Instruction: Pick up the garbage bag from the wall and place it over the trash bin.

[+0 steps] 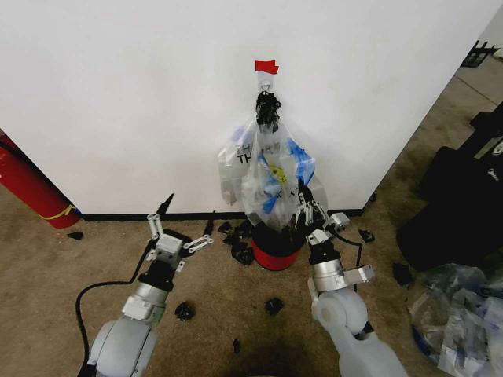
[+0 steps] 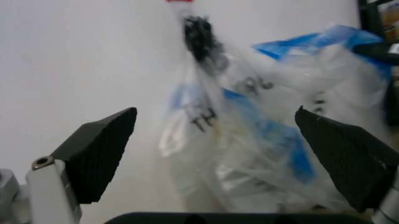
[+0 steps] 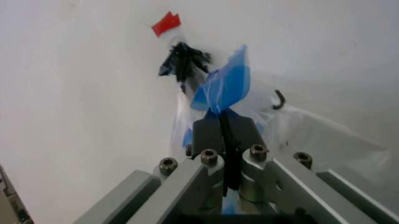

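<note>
The garbage bag (image 1: pixel 292 166), clear crinkly plastic with blue patches, hangs on the white wall (image 1: pixel 134 94) from a small hook (image 1: pixel 267 78) under a strip of red tape (image 1: pixel 266 67). A clear "THANK YOU" bag (image 1: pixel 247 154) hangs with it. Below stands the black mesh trash bin (image 1: pixel 275 250) with its red band. My right gripper (image 1: pixel 306 206) is at the bag's lower right, shut on a blue fold of the garbage bag (image 3: pixel 227 86). My left gripper (image 1: pixel 176 232) stays open over the carpet left of the bin, facing the bags (image 2: pixel 268 154).
A long red cylinder (image 1: pixel 31 188) leans at the far left by the black baseboard (image 1: pixel 141 215). Black scraps (image 1: pixel 236 236) lie around the bin. A black bag (image 1: pixel 456 212) and a heap of clear plastic (image 1: pixel 464 322) sit at the right.
</note>
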Robot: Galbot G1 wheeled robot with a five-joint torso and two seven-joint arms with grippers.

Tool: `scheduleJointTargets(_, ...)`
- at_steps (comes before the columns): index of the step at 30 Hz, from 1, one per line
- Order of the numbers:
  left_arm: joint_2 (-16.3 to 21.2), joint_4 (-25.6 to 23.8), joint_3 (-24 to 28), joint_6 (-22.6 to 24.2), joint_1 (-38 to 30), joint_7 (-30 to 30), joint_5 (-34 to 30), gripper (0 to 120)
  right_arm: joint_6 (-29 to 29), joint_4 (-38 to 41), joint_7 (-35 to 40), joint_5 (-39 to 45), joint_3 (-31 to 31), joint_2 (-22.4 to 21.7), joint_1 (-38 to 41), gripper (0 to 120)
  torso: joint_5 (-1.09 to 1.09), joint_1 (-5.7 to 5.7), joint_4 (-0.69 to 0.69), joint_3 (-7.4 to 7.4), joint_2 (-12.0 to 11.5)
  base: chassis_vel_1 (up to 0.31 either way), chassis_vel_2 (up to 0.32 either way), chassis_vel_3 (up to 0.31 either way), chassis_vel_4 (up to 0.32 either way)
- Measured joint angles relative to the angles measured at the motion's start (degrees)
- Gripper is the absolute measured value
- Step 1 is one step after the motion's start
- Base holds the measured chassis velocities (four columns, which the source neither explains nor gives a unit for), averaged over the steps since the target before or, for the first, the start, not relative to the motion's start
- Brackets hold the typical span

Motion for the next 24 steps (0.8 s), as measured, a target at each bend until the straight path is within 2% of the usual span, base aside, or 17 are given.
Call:
scheduleJointTargets(3, 2.98, 2.11, 2.75, 1.81, -2.57, 0.30, -4.07, 100, 0.07, 0.00, 0.74, 0.08, 0.73, 0.87, -0.95, 0, -0.01, 0.00, 0.02, 0.00, 0.00, 0.000, 0.000, 0.000, 0.000)
scheduleJointTargets(8, 8.46, 5.30, 5.17, 1.56, -7.55, 2.53, -7.63, 100, 0.25, -0.02, 1.56, -0.01, 2.60, 1.25, -1.71, 0, 0.00, 0.00, 0.02, 0.00, 0.00, 0.000, 0.000, 0.000, 0.000)
scheduleJointTargets(10, 11.83, 7.35, 7.54, 0.90, -11.76, 3.39, -9.66, 100, 0.34, -0.16, 2.01, -0.06, 3.54, 1.31, -2.17, 0, 0.00, 0.01, 0.03, 0.00, 0.00, 0.000, 0.000, 0.000, 0.000)
scheduleJointTargets(13, 14.80, 9.42, 12.22, 0.56, -18.30, 3.62, -11.84, 100, 0.49, -0.49, 2.57, -0.13, 4.65, 1.82, -2.77, 0, 0.01, 0.01, 0.01, 0.00, 0.00, 0.000, 0.000, 0.000, 0.000)
scheduleJointTargets(14, 14.80, 9.42, 12.22, 0.56, -18.30, 3.62, -11.84, 100, 0.49, -0.49, 2.57, -0.13, 4.65, 1.82, -2.77, 0, 0.01, 0.01, 0.01, 0.00, 0.00, 0.000, 0.000, 0.000, 0.000)
scheduleJointTargets(20, 16.56, 11.54, 22.62, 0.83, -27.72, 3.39, -13.24, 100, 1.06, -2.35, 2.90, -2.04, 5.32, 3.33, -3.05, 0, 0.01, 0.01, 0.02, 0.00, 0.00, 0.000, 0.000, 0.000, 0.000)
scheduleJointTargets(24, 16.18, 12.79, 25.87, 1.22, -30.03, 3.29, -12.37, 100, 1.64, -3.38, 2.57, -3.73, 5.18, 4.11, -2.93, 0, 0.00, 0.01, 0.02, 0.01, 0.00, 0.000, 0.000, 0.000, 0.000)
